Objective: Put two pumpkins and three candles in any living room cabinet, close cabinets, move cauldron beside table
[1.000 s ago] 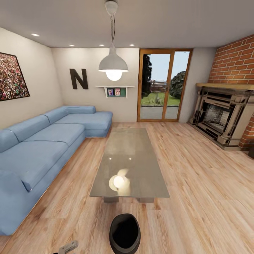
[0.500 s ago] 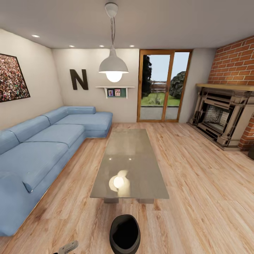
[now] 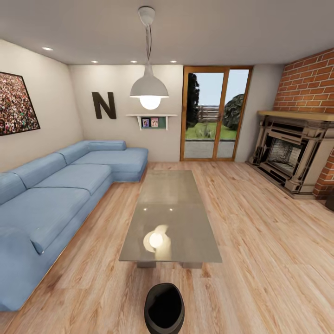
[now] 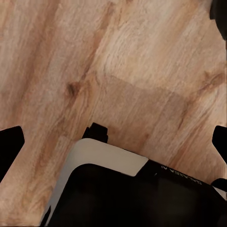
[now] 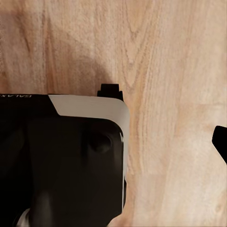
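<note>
A round black cauldron (image 3: 163,308) with a wide dark mouth stands on the wooden floor a short gap in front of the near end of the table (image 3: 169,218), a long low one with a glossy grey top. In the left wrist view my left gripper (image 4: 113,137) hangs open over the floor, its dark fingertips (image 4: 10,142) at the picture's two sides, with nothing between them. My right gripper (image 5: 113,137) also points at the floor, with one fingertip (image 5: 220,141) far out at the edge and nothing held. Pumpkins, candles and cabinet are out of view.
A blue corner sofa (image 3: 55,195) runs along the left wall. At the right stands a fireplace (image 3: 292,155) in a brick wall, and a glass door (image 3: 213,113) is at the back. A pendant lamp (image 3: 149,90) hangs over the table. My black-and-white base (image 4: 123,189) sits under both wrists.
The left gripper's tip, seen at the bottom left edge of the head view before, has dropped out of the picture. The view has shifted very slightly; cauldron and table stay put.
</note>
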Available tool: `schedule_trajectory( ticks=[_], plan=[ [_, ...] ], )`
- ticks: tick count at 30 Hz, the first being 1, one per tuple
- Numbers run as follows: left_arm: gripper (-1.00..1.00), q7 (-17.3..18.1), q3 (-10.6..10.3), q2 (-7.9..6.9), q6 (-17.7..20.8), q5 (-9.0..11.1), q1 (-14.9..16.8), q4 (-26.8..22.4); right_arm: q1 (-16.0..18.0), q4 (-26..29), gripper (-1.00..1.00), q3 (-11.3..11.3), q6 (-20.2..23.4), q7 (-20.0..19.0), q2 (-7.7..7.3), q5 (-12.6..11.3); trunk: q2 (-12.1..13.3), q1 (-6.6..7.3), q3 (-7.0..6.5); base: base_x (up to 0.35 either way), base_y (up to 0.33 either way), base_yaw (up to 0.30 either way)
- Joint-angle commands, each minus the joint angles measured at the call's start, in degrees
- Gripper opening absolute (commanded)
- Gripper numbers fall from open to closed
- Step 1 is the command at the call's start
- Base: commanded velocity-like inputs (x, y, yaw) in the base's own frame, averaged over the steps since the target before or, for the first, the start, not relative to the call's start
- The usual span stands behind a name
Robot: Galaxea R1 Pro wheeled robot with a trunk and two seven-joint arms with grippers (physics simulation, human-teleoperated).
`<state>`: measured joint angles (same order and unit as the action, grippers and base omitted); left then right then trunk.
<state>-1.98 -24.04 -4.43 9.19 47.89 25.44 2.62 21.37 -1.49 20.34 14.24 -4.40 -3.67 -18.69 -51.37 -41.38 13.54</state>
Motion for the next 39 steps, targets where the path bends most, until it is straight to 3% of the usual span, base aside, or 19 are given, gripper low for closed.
schedule_trajectory(
  ticks=[1, 9, 17, 20, 25, 39],
  plan=[
    [1.00, -0.1, -0.5, 0.00, 0.2, 0.5, -0.3, 0.0, 0.1, -0.1, 1.00, 0.5, 0.1, -0.3, -0.01, -0.5, 0.4, 0.22, -0.12, 0.000, 0.000, 0.000],
    [1.00, 0.0, -0.5, -0.05, 0.1, 0.5, -3.1, 0.0, 0.1, -0.1, 1.00, 0.5, 0.1, -0.3, 0.00, -0.5, 3.6, 1.98, -1.55, 0.000, 0.000, 0.000],
    [1.00, 0.9, -0.5, -0.08, 0.2, 0.4, -3.6, -0.1, 0.1, -0.1, 1.00, 0.5, 0.1, -0.3, 0.03, -0.5, 6.8, 3.73, -2.99, 0.000, 0.000, 0.000],
    [1.00, 3.6, -0.5, -0.20, 0.3, 0.4, -3.6, 0.0, 0.1, -0.1, 1.00, 0.5, 0.1, -0.3, 0.05, -0.5, 8.0, 4.39, -3.53, 0.000, 0.000, 0.000],
    [1.00, 7.8, -0.5, -2.08, 1.1, 0.4, -3.6, 0.0, 0.0, -0.1, 1.00, 0.5, 0.1, -0.3, 0.06, -0.5, 10.0, 5.49, -4.43, 0.000, 0.000, 0.000],
    [1.00, 8.4, -0.6, -2.43, 3.4, 0.4, -3.6, -0.1, 0.0, -0.2, 1.00, 0.5, 0.1, -0.3, 0.06, -0.5, 15.6, 8.56, -6.94, 0.000, 0.000, 0.000]
  ],
)
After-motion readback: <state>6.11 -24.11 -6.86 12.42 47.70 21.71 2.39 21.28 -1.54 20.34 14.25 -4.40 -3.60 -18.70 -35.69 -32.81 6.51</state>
